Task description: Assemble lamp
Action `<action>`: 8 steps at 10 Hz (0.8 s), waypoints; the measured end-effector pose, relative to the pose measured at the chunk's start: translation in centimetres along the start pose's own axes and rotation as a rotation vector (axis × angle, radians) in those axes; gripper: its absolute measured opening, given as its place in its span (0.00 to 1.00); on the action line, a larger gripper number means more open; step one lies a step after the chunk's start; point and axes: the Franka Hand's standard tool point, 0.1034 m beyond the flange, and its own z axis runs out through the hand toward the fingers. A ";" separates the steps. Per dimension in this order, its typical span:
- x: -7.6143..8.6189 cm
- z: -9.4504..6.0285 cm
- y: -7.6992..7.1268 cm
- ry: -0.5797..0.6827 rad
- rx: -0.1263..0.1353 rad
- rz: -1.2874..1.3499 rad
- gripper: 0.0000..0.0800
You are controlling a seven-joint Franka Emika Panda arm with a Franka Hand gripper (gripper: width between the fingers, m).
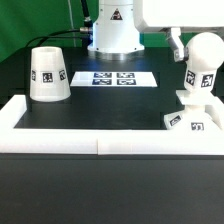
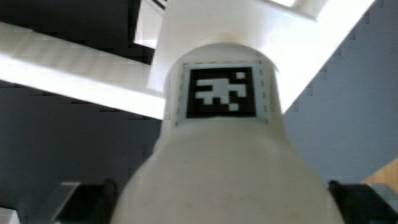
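The bulb (image 1: 193, 78) was clamped between the gripper's (image 2: 222, 203) fingers (image 2: 86, 200), neck down over the base (image 1: 188, 120), apparently for seating.

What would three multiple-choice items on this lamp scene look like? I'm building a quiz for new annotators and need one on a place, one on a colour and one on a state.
1. Where does the shade stand in the exterior view?
A) on that view's left
B) on that view's right
C) in the middle, at the front

2. What colour is the table top?
A) white
B) black
C) wood brown

3. How is the bulb placed?
A) lying loose on the table top
B) inside the shade
C) upright between the fingers of the gripper

Key:
1 A, it stands alone, left of the marker board.
2 B, the surface around the parts is black.
3 C, the wrist view shows a finger on each side of the bulb, and the exterior view shows it upright over the base.
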 end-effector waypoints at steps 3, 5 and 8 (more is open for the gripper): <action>-0.3 0.0 0.0 0.014 -0.005 0.000 0.73; -0.3 -0.1 0.0 0.001 -0.002 0.001 0.73; 0.0 -0.9 0.3 -0.016 0.002 0.005 0.86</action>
